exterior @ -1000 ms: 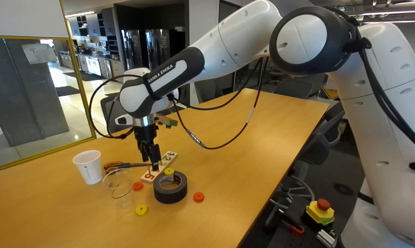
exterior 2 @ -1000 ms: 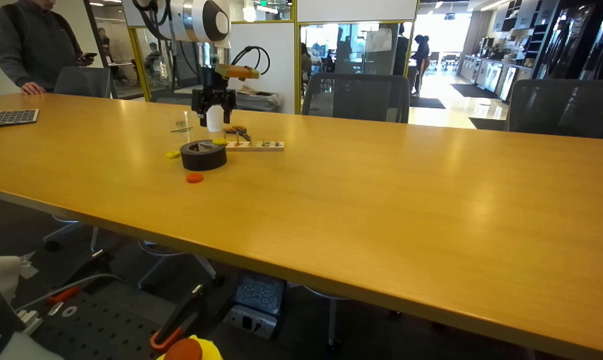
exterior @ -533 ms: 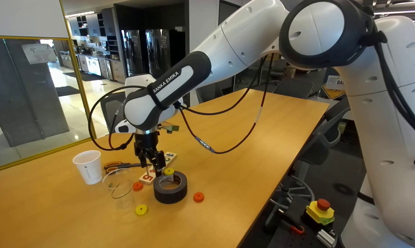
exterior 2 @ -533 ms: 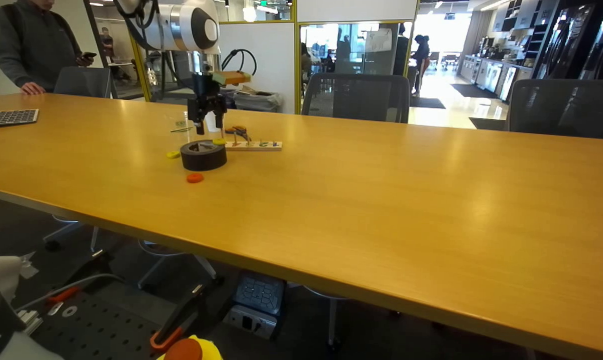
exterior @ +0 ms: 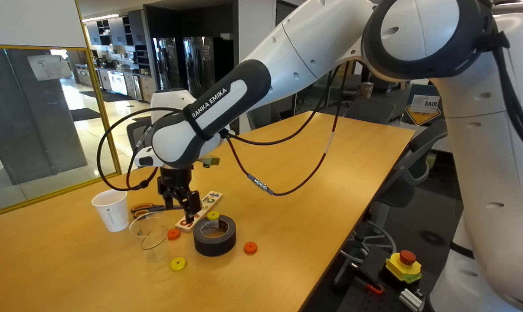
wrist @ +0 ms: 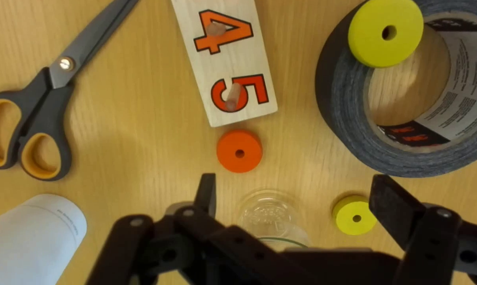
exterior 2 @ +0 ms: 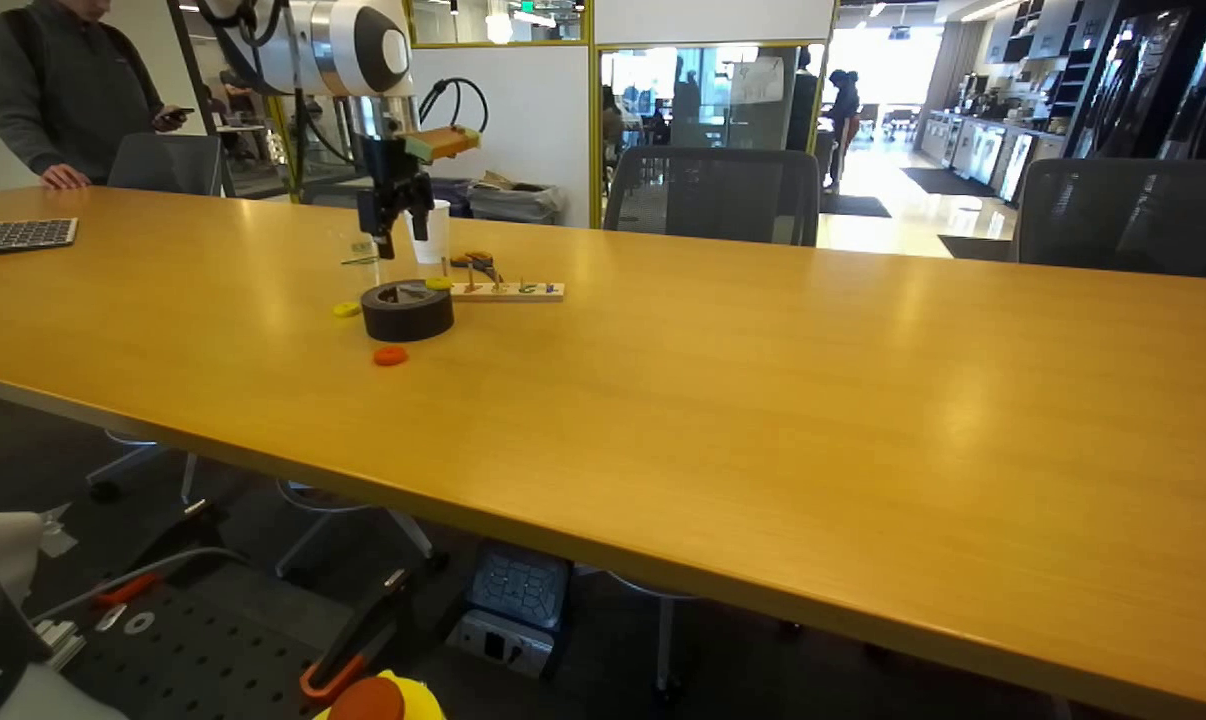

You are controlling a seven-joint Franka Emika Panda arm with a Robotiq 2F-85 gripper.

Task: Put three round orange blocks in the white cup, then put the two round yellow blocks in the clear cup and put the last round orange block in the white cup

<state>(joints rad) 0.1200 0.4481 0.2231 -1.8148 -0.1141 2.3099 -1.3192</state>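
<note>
The arm (exterior: 296, 47) has a smooth white shell (exterior: 474, 173) dotted with small oval dimples (exterior: 482, 95), and a thick black ring (exterior: 371, 39) circles a pale round joint cap (exterior: 420, 30). White capitals (exterior: 209, 102) reading "RANKA EMIKA" run along a dark panel (exterior: 259, 76), which a black strap (exterior: 195, 125) crosses. A black cable (exterior: 99, 154) forms a wide loop; a dark reddish cord (exterior: 321, 161) carries a white sleeve (exterior: 329, 142) and a silvery connector (exterior: 259, 183). Beside a shiny metal collar (exterior 2: 381, 118) sits a green and orange block (exterior 2: 445, 143). The fingers (wrist: 394, 209) are black and angular, with small round screw heads (wrist: 444, 213) at their roots.
</note>
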